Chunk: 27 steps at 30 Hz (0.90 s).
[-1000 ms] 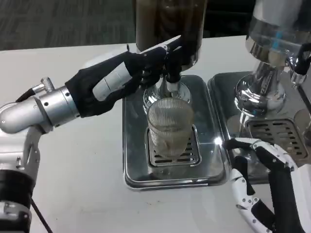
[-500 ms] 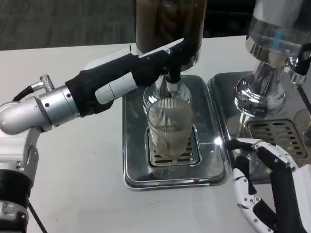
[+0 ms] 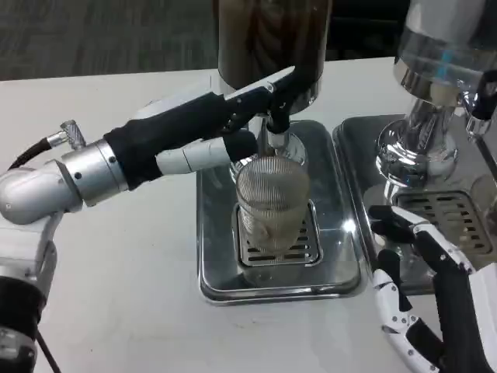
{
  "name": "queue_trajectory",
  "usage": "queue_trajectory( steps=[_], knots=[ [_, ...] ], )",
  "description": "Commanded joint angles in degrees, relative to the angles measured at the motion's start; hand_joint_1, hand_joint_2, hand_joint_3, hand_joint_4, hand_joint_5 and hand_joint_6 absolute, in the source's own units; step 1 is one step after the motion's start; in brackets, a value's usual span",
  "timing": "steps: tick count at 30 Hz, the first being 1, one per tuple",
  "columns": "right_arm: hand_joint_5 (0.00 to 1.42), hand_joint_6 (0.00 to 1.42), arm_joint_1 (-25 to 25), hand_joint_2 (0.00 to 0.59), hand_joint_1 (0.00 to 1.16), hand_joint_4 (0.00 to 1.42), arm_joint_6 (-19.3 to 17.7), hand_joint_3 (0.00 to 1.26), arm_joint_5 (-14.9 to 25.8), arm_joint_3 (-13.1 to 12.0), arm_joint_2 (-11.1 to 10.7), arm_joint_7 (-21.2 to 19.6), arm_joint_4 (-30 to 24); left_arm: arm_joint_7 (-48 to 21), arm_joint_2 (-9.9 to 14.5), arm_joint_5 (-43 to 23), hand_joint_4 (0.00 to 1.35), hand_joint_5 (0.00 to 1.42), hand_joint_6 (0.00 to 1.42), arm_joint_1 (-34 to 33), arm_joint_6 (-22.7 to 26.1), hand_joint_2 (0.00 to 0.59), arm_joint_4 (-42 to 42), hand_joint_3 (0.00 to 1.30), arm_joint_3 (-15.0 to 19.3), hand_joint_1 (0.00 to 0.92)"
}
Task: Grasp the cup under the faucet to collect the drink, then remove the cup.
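Second dispenser [image 3: 435, 85]: at 2 o'clock, shiny chrome base, clear tank above.
Second tray [image 3: 365, 148]: at 3 o'clock, slotted grate inside.
Table [image 3: 116, 295]: white.
Floor [image 3: 93, 35]: dark, at 11 o'clock.

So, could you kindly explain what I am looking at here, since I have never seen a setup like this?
This is one picture from a camera on a humanoid robot's head or chest, looking down at a white table. The silver forearms are the robot's own. Its left hand reaches up to the faucet of a dark drink dispenser; whether it grips the tap I cannot tell. Below the faucet a ribbed clear cup stands on the grate of a metal drip tray, and neither hand holds it. The right hand waits at the lower right, fingers apart, holding nothing. A second dispenser with its own tray stands to the right.
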Motion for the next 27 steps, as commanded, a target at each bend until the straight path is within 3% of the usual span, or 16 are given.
queue_trajectory(
  steps=[1, 9, 16, 27],
  knots=[
    [0.35, 0.26, 0.15, 0.573, 0.41, 0.37, -0.36, 0.34, 1.42, -0.42, -0.23, 0.67, -0.81, -0.03, 0.72, 3.03, 0.0, 0.0, 0.0, 1.65, -1.15, 0.011, 0.42, 0.0, -2.04, 0.0],
    [0.35, 0.26, -0.11, 0.573, 0.41, 0.35, -0.19, 0.33, 3.09, -0.72, -0.15, 1.64, -0.98, 1.25, 1.1, 4.03, 0.0, 0.0, 0.0, 1.91, -2.38, 0.009, 0.33, 0.0, -2.83, 0.0],
    [0.28, 0.27, -1.06, 0.466, 0.46, 0.25, -0.83, 0.27, 8.91, -1.28, -0.4, 4.93, -1.05, 3.02, 2.08, 5.67, 0.0, 0.0, 0.0, 1.93, -4.46, 0.009, 0.46, 0.0, -4.44, 0.0],
    [0.25, 0.27, -1.6, 0.433, 0.48, 0.21, -0.44, 0.23, 12.13, -1.85, -0.14, 8.62, -1.24, 6.71, 3.53, 9.41, 0.0, 0.0, 0.0, 1.89, -7.97, 0.009, 0.37, 0.0, -6.41, 0.0]
  ],
)
